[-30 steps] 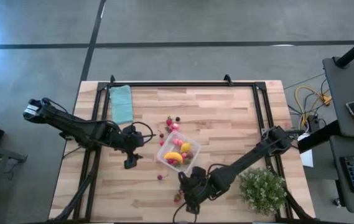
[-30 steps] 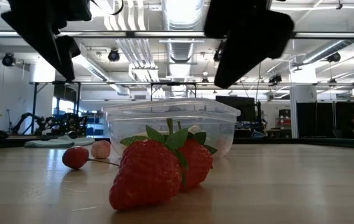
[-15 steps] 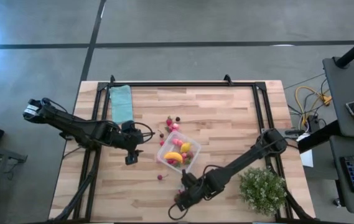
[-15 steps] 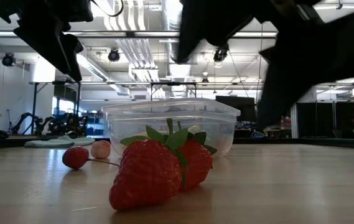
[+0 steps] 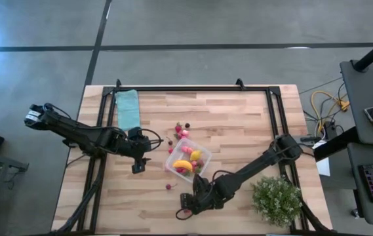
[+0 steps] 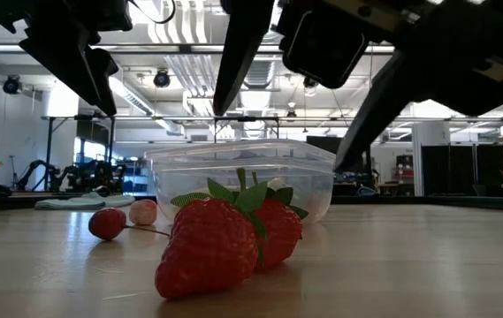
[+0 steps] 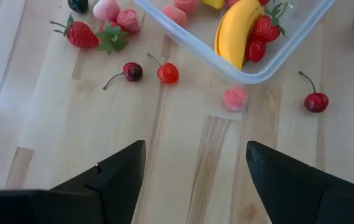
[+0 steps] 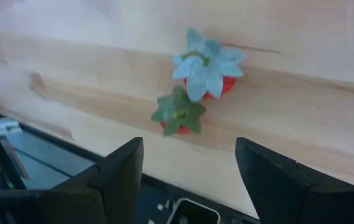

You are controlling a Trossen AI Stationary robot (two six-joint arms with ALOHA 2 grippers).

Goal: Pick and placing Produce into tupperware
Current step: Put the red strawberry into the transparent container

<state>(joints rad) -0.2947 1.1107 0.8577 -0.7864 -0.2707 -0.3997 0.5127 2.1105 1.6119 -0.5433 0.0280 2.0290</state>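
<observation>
The clear tub (image 5: 187, 159) sits mid-table with a yellow banana piece (image 7: 236, 37) and red pieces inside. Loose cherries (image 7: 167, 73) and pink bits (image 5: 183, 132) lie around it. Two strawberries (image 8: 204, 68) (image 6: 224, 243) lie by the table's near edge. My right gripper (image 5: 185, 213) (image 8: 189, 162) hovers open just above them, a finger on either side in the low view, touching nothing. My left gripper (image 5: 138, 167) (image 7: 195, 168) waits open, raised, left of the tub.
A folded teal cloth (image 5: 128, 108) lies at the far left. A bushy green potted plant (image 5: 276, 200) stands at the near right corner. Black frame rails (image 5: 273, 111) run along the table's sides. The near edge (image 8: 71, 134) is close to the strawberries.
My right gripper has moved toward the table's left and near edge and come down over the two strawberries; in the low view its two spread fingers now stand above them. The produce and the tub have stayed put.
</observation>
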